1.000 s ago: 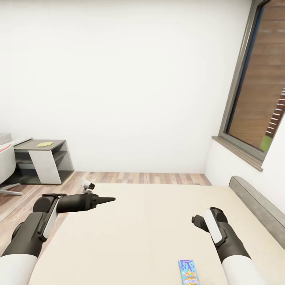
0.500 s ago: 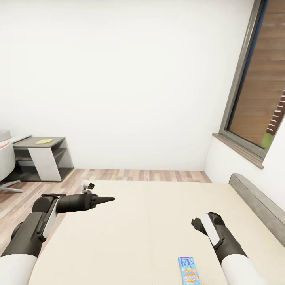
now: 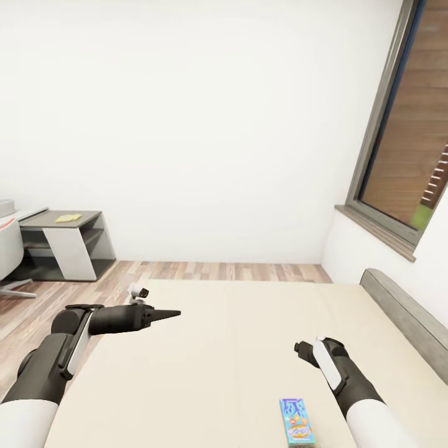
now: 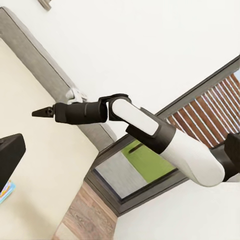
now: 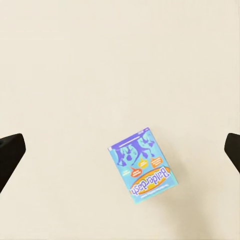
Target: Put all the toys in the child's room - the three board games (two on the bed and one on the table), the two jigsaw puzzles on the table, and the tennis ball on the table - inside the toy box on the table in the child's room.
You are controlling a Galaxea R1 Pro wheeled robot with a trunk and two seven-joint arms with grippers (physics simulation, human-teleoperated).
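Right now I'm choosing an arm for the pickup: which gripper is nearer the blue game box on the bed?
Right. The right gripper hangs just above and beside the blue game box; the left gripper points out over the bed's far left part.

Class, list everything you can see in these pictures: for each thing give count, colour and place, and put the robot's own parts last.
Board game: one, blue printed box, lying flat on the bed near the robot, below the right gripper.
Bed: one, cream mattress with a grey headboard on the right.
Table: one, grey top with white fronts, far left by the wall.
Yellow-green item: one, flat, on the table top; too small to identify.
Chair: one, white, at the left edge, partly cut off.
Window: one, grey frame, right wall.
Floor: wood planks, between bed and wall.
Left gripper: black, jaws open, over the bed's left side.
Right gripper: black, jaws open, above the board game.
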